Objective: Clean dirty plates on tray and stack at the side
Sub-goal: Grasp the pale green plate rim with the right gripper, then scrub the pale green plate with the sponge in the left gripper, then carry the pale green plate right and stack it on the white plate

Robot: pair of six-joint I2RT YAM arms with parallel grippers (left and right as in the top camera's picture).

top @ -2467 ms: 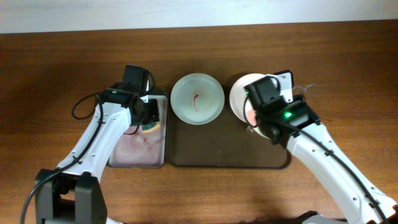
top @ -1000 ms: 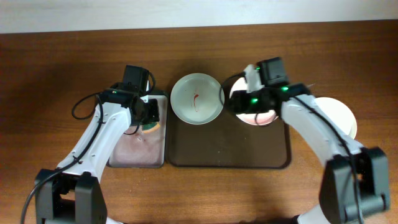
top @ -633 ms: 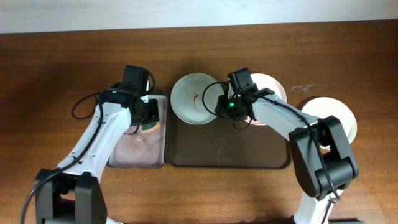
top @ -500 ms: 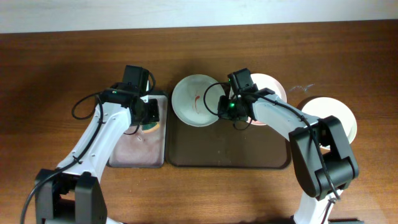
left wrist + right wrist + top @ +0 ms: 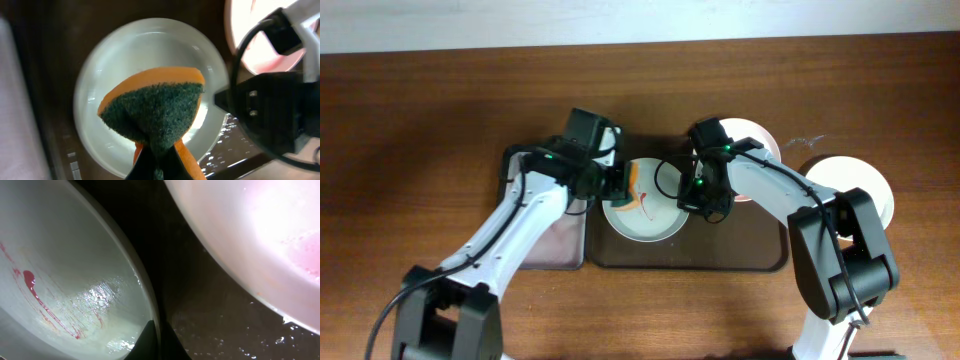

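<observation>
The mint-green plate lies on the dark brown tray and has a red smear. My left gripper is shut on an orange sponge with a green scouring face and holds it over this plate. My right gripper is shut on the plate's right rim. The pinkish-white plate sits at the tray's back right and also shows in the right wrist view. The white plate lies on the table to the right of the tray.
A smaller narrow tray sits left of the brown tray, partly under my left arm. The two arms are close together over the mint-green plate. The table is bare wood in front and at the far left.
My left gripper has moved right from the narrow tray, with the sponge, to above the mint-green plate. My right gripper has closed on that plate's rim and drawn it toward the tray's front.
</observation>
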